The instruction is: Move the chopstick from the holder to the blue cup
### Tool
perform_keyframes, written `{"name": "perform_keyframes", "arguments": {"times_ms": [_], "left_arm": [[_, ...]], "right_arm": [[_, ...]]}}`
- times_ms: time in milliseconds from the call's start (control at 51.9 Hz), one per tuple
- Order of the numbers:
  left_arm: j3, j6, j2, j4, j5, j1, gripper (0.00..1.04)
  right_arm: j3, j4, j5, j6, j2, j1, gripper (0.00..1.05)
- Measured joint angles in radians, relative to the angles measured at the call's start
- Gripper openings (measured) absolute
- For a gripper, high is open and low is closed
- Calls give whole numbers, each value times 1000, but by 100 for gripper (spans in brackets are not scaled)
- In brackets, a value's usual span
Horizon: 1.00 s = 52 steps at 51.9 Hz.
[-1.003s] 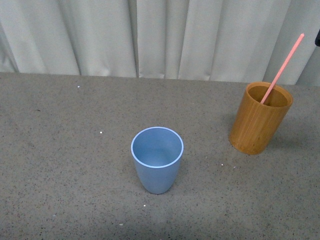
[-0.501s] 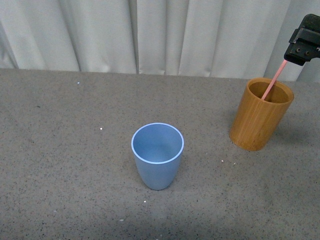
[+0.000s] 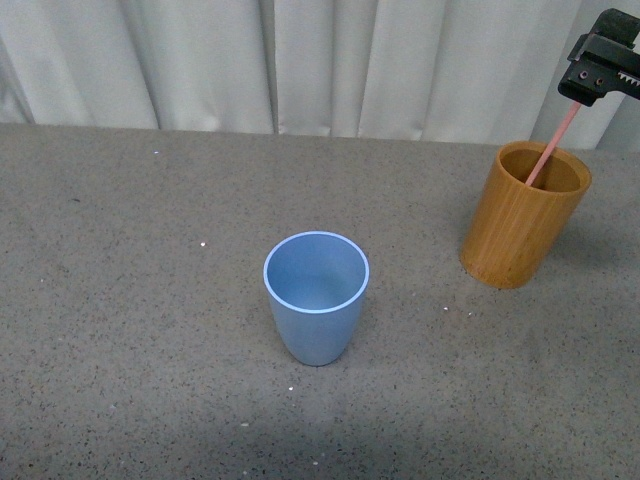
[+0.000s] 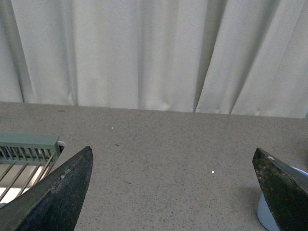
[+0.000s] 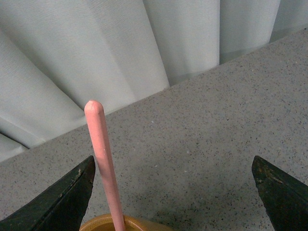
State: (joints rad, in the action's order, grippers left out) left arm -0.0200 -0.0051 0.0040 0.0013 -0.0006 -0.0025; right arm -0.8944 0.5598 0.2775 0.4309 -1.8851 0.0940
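Readable text, labels, brands, numbers, signs: none found in any view. Surfaces checked: the blue cup [image 3: 316, 300], plain matte; the holder [image 3: 524, 225], wood grain only; the chopstick [image 3: 553, 146], plain pink; the desk [image 3: 130, 300], speckled grey; the curtain [image 3: 200, 60], plain white.

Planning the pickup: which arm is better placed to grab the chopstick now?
Right. The right gripper, open, hangs over the holder with the chopstick between its jaws; the left gripper, also open, has no holder in view.

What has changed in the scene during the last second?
The right gripper came in from the right and now stands open around the top of the chopstick, without gripping it. The chopstick remains in the holder; the blue cup remains empty.
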Motion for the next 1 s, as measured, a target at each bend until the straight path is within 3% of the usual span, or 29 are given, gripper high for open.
{"name": "perform_keyframes", "arguments": {"times_ms": [656, 1003], "left_arm": [[0, 0, 0, 0, 0, 0, 98], [0, 0, 0, 0, 0, 0, 98]], "right_arm": [[-60, 11, 2, -26, -59, 3, 94], [-60, 14, 16, -31, -71, 14, 38]]}}
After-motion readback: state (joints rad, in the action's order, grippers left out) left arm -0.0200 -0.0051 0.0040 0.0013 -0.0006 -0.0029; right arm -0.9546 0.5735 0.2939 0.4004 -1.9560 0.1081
